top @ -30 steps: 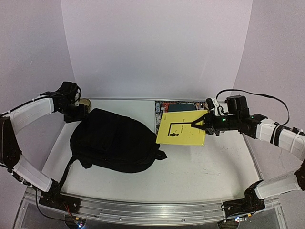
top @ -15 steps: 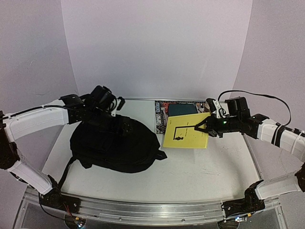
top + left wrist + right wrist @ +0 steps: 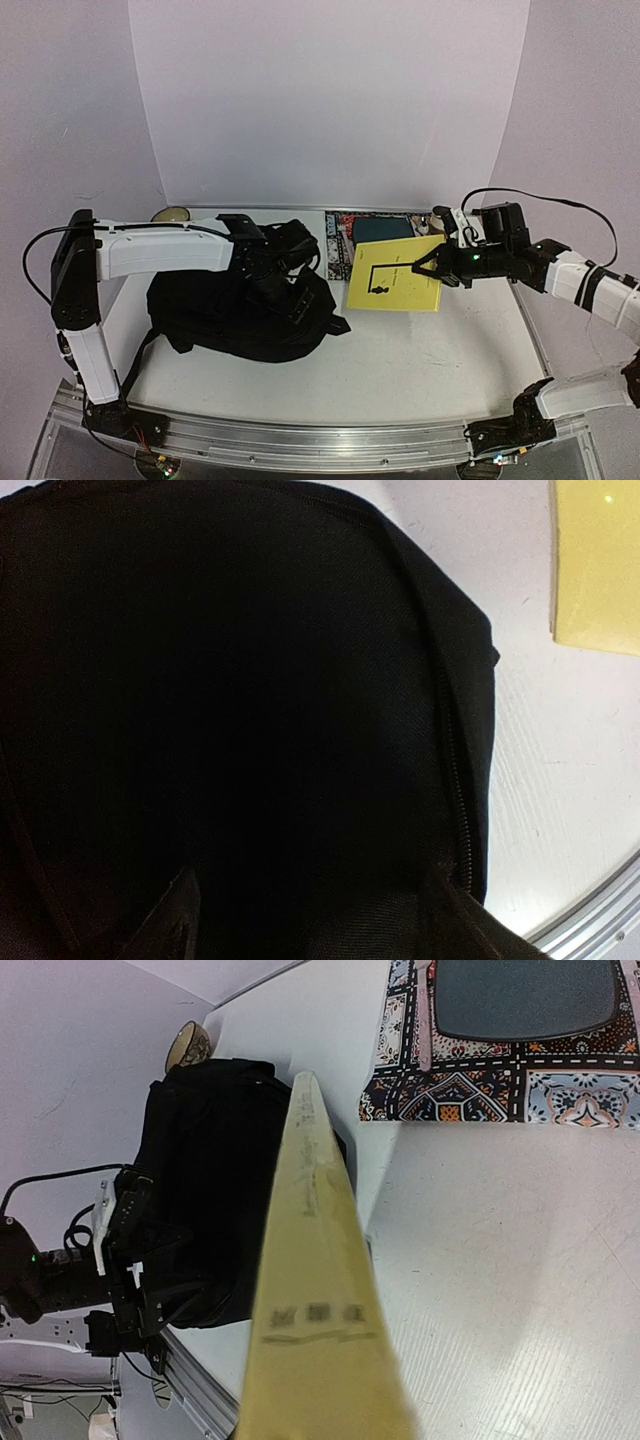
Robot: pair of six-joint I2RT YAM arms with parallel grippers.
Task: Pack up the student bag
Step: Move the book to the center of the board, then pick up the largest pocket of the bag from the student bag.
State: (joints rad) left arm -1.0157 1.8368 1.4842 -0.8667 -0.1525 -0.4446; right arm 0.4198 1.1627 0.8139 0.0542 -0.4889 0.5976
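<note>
The left fingers (image 3: 175,925) stand spread wide and released just above the student bag (image 3: 230,300), one tip on either side of a stretch of black fabric, with the closed zipper (image 3: 450,740) running along the bag's right edge below them. Whether the tips press the cloth cannot be told. A second ago these fingers were off the bag's far-left corner, near the bowl (image 3: 172,213). The left arm (image 3: 160,250) has since swung right across the bag and now lies stretched over its top.

The right fingers (image 3: 418,262) are clenched on the yellow book (image 3: 395,275), holding it tilted off the tabletop (image 3: 420,370) just right of the bag. The book has drifted slightly further from the bag during that second. Beyond it, also right of the bag, lies a patterned mat (image 3: 480,1090).

The bag lies flat and shut, so nothing can go in yet. The left arm's crossing looks like a move to open the bag, probably at the zipper, while the book waits alongside.
</note>
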